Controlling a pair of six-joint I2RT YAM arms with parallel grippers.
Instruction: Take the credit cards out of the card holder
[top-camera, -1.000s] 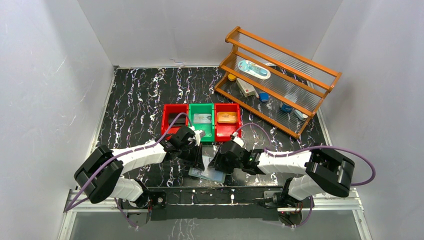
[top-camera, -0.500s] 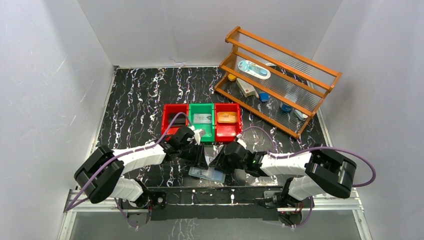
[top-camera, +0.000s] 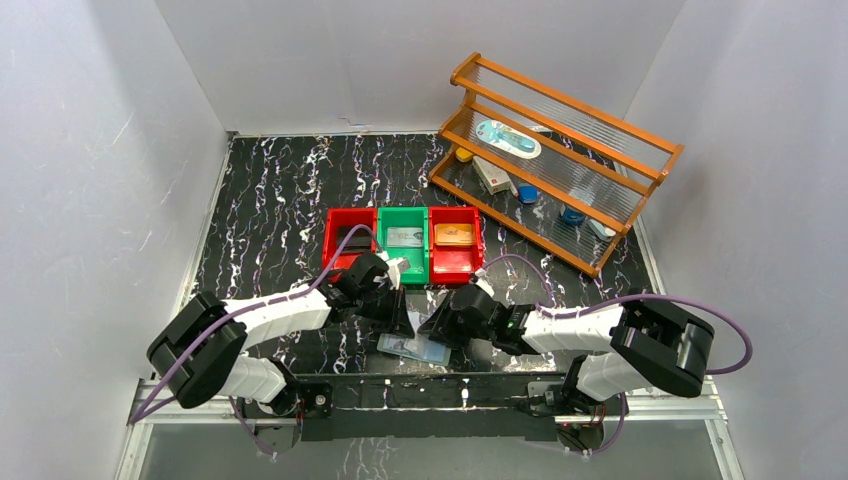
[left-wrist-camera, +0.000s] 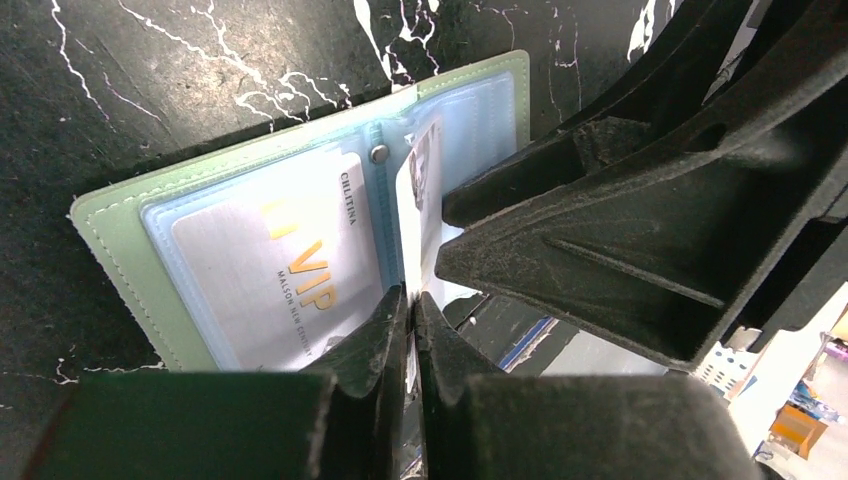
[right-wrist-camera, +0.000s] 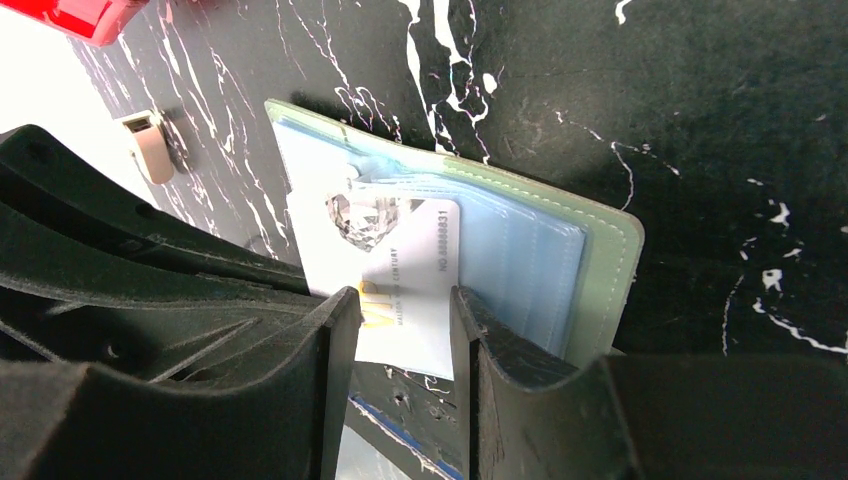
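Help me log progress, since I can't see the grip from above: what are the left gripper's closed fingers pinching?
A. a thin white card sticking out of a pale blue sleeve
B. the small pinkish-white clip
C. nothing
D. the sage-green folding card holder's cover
A: the left gripper is shut on the thin white card, left wrist view.

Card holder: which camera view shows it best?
Left wrist: the card holder lies open, and a VIP card inside is readable, though the holder is partly blocked. Right wrist shows only one half; top external shows a small, mostly hidden patch.
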